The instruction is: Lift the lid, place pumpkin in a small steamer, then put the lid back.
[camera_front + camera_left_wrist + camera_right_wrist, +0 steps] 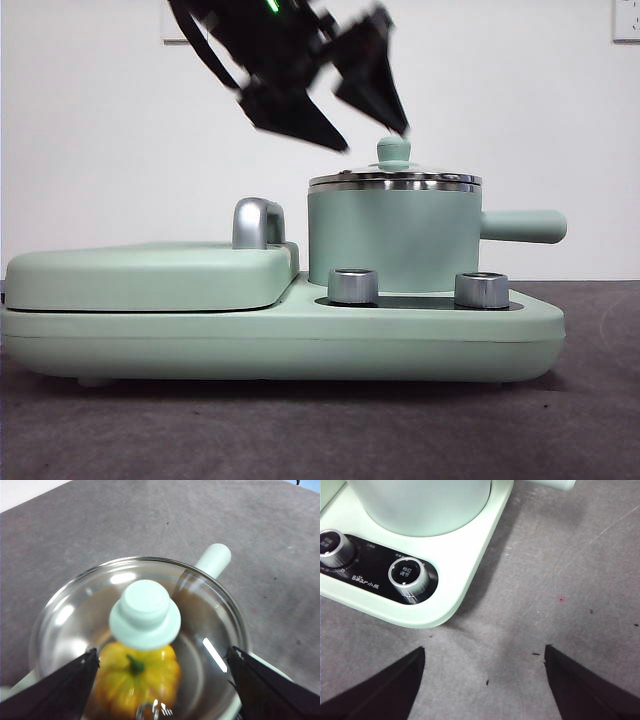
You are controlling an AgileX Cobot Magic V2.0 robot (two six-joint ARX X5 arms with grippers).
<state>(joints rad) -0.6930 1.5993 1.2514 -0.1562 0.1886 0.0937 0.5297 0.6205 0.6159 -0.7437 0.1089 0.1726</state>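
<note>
Seen through the lid (140, 645) seated on the steamer (390, 238): pumpkin (137, 677) inside. Hovered above the knob (145, 612), left tool (160, 680), jaws apart, empty. Best withdrawn straight up, clear of the knob. Right tool (482, 685) open over bench (570, 580).

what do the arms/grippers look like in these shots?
Left gripper: two flat, matte black, wedge-shaped jaws tapering to points; in the front view its black angular body carries a small green light. Right gripper: the same plain black tapered jaws. No markings visible; a black cable loops beside the left gripper.
</note>
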